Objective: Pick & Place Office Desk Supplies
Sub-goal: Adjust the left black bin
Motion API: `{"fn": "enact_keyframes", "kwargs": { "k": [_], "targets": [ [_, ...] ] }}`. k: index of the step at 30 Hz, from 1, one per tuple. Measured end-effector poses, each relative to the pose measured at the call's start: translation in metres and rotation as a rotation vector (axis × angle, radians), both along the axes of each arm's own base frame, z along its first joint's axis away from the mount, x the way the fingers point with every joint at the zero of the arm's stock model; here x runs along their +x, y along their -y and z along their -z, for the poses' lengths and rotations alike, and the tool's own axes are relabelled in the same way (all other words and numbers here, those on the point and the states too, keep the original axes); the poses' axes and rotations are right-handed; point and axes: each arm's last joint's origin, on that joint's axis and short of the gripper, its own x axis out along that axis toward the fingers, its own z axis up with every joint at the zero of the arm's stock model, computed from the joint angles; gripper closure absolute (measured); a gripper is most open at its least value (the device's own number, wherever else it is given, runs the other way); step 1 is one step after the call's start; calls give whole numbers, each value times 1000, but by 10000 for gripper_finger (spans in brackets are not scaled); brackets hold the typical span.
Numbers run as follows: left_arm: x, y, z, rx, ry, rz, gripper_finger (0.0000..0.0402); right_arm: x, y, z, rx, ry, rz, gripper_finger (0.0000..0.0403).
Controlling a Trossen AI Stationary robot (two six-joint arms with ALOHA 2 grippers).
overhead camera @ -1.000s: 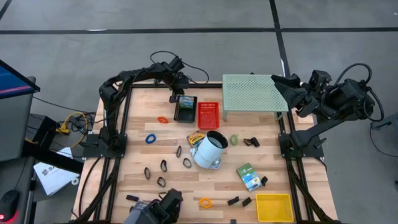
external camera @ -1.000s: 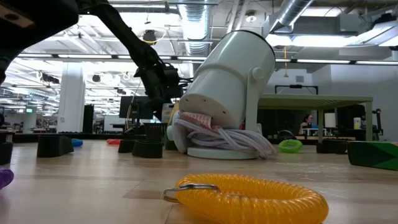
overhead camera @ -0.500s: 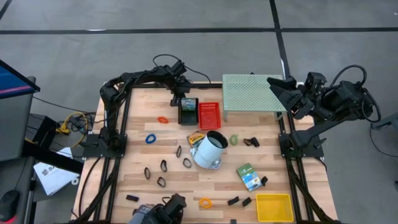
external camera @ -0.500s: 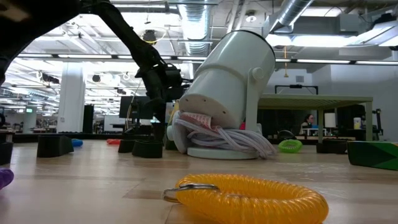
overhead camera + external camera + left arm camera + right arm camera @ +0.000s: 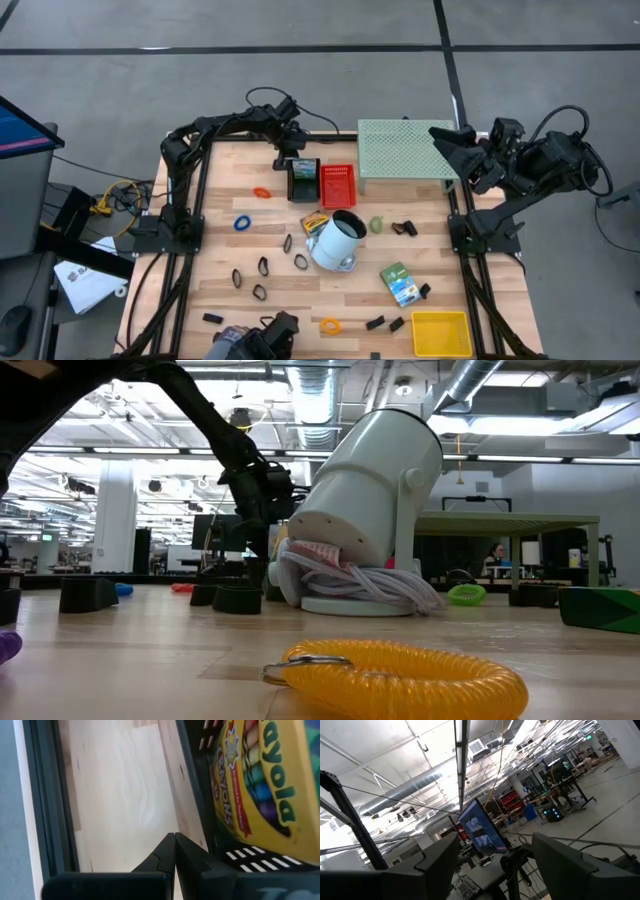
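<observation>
At the far side of the wooden table (image 5: pixel 210 255), the left gripper (image 5: pixel 289 150) sits at the edge of the small black mesh tray (image 5: pixel 299 178), and its two dark fingers (image 5: pixel 172 852) are pressed together with nothing between them. In the left wrist view, the yellow crayon box with green print (image 5: pixel 255 780) lies in this tray, just beside the fingertips. The box seems already placed, so I judge the step is to draw back. To do it well, the arm should rise straight before moving sideways, so the fingers do not catch the tray wall or drag the box. The right gripper (image 5: pixel 450 143) waits above the green perforated stand (image 5: pixel 405 150) with its jaws wide apart and empty. Black binder clips (image 5: pixel 403 228) and an orange coil ring (image 5: pixel 330 325) are loose on the table.
</observation>
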Motion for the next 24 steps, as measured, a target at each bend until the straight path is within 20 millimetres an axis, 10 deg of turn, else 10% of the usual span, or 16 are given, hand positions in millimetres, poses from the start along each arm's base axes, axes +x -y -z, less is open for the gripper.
{"fn": "enact_keyframes", "kwargs": {
  "k": [24],
  "targets": [
    [-7, 15, -18, 78, 55, 35, 401, 2, 0, 1, -6, -14, 24, 153]
  ]
}}
